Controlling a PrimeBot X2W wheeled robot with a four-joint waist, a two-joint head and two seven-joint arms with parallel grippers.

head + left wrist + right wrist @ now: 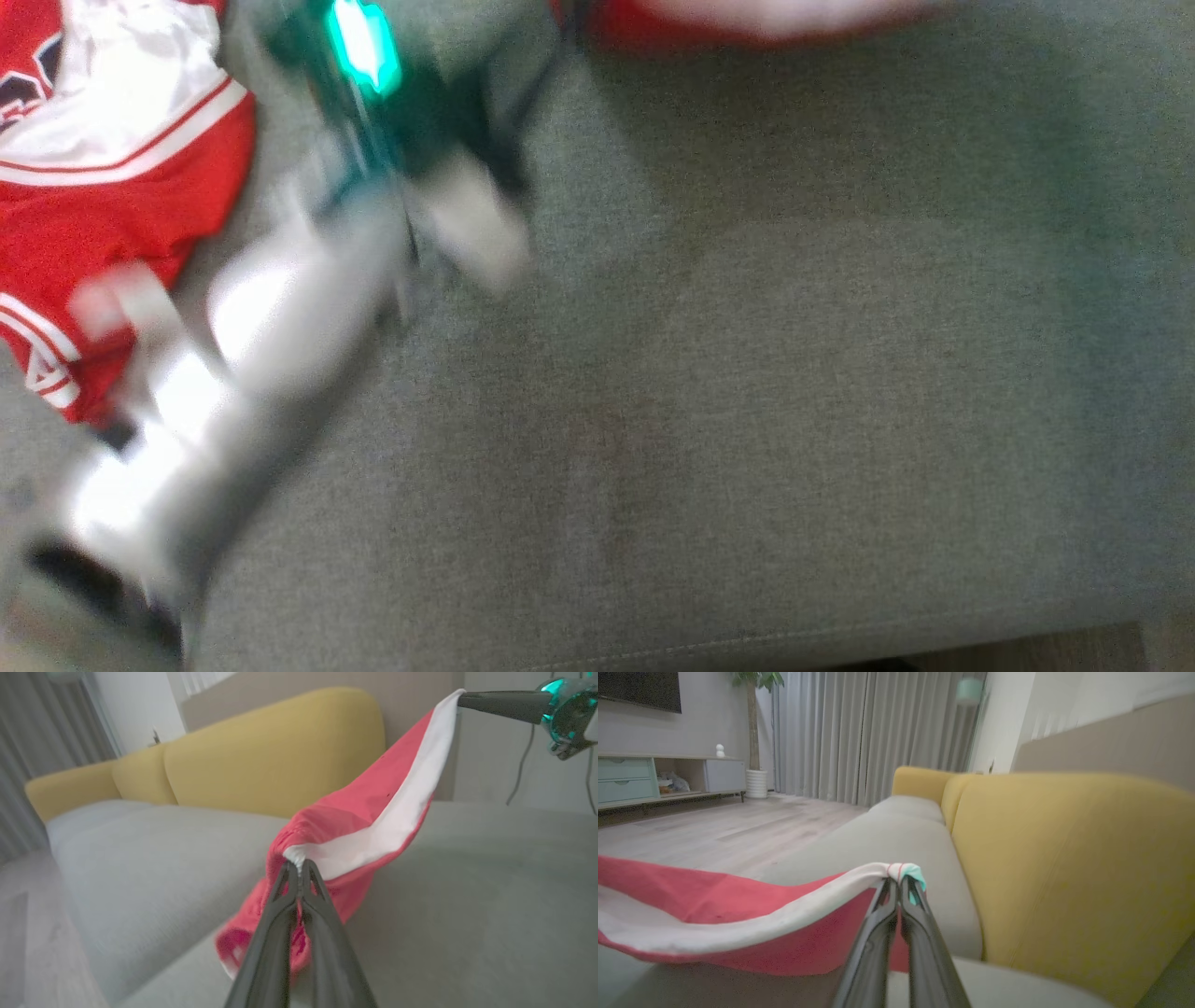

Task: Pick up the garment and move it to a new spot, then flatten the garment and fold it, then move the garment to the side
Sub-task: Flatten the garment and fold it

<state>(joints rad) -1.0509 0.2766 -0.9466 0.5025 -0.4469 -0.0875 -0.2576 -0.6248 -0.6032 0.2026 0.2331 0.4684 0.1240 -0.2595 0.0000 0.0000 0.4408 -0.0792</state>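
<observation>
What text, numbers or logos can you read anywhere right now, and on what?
No text reads clearly.
Jersey at the left of the head view: a dark mark and a white outlined mark, possibly numerals, too blurred and cropped to read.
Garment in the wrist views: red with a white band, no print visible.
</observation>
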